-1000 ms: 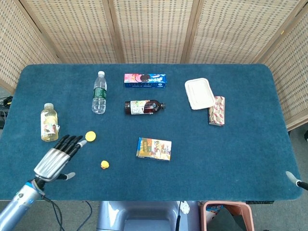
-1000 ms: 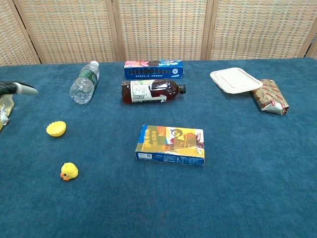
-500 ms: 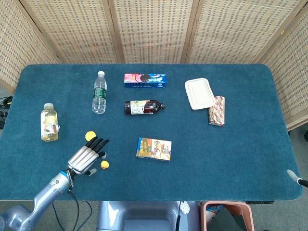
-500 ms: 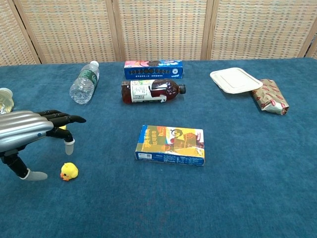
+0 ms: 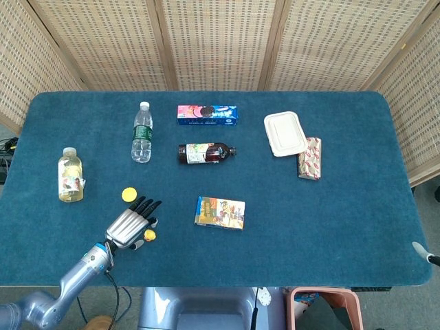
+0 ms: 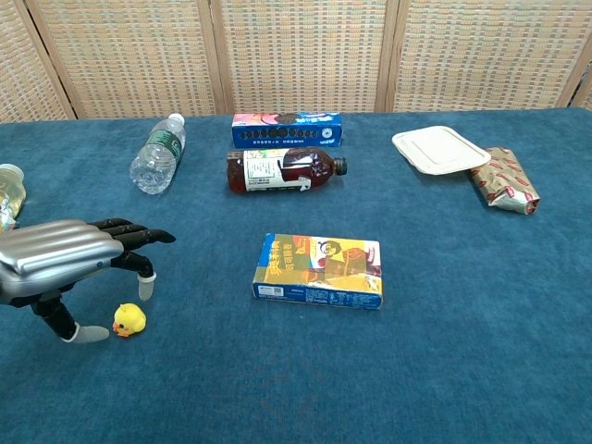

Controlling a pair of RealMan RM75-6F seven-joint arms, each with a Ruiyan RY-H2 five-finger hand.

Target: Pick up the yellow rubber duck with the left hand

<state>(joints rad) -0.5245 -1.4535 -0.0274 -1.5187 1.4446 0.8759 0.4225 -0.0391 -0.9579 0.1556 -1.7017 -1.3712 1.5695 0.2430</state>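
Note:
The small yellow rubber duck sits upright on the blue table near the front left. My left hand hovers just left of and above it, palm down with its fingers spread. In the chest view the thumb tip rests on the cloth just left of the duck, and one fingertip hangs just behind it. The hand holds nothing. Of my right hand only a pale tip shows at the table's front right edge, and its fingers are hidden.
A yellow cap lies just beyond the left hand's fingers. A juice bottle lies at far left. A water bottle, a dark bottle, a cookie box and a printed box lie further in.
My left hand has moved right and toward the duck, from beside the juice bottle to just left of the duck. Its thumb now rests beside the duck. The duck has not moved.

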